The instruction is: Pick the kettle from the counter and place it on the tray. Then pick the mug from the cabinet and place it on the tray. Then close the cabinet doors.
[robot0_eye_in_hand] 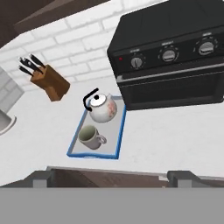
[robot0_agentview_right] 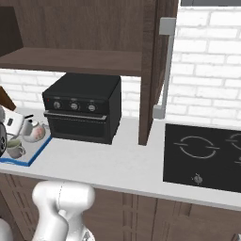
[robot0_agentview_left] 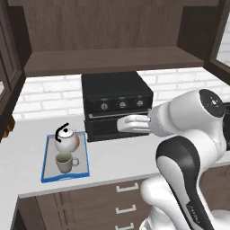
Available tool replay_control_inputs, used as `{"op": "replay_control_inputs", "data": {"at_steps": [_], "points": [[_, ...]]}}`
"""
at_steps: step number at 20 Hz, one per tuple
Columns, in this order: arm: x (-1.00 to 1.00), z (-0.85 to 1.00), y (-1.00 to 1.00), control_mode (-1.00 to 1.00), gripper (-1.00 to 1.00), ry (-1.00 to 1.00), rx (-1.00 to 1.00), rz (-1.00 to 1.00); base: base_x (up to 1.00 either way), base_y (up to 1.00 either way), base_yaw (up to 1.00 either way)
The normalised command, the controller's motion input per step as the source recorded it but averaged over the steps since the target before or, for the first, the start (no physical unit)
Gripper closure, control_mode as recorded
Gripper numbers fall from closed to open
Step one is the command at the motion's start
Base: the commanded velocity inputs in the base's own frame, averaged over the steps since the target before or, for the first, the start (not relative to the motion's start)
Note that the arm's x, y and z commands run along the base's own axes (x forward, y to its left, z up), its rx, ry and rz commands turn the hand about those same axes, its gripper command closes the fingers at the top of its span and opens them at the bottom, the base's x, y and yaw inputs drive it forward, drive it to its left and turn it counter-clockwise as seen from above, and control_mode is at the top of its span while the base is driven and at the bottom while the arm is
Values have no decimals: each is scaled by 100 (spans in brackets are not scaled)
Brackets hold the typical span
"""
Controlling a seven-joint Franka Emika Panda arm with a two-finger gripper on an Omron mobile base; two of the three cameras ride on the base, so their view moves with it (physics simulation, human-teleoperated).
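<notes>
On the counter (robot0_agentview_left: 112,157), left of the black oven (robot0_agentview_left: 117,104), the blue-rimmed tray (robot0_eye_in_hand: 114,139) carries the kettle (robot0_eye_in_hand: 103,107) and mug (robot0_eye_in_hand: 90,137), well beyond the empty gripper (robot0_eye_in_hand: 111,177), its fingertips spread wide and partly cut off.

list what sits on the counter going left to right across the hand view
knife block → tray carrying the kettle and the mug → black oven
</notes>
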Motion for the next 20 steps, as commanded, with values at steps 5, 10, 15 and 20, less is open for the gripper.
{"op": "replay_control_inputs", "data": {"at_steps": [5, 10, 15, 20], "points": [[-32, 21, -14, -100, -100, 0, -1, 0, 0, 0, 0], [-32, 21, -16, -100, -100, 0, -1, 0, 0, 0, 0], [-36, 22, -21, -100, -100, 0, -1, 0, 0, 0, 0], [-36, 22, -29, -100, -100, 0, 0, 0, 0, 0, 0]]}}
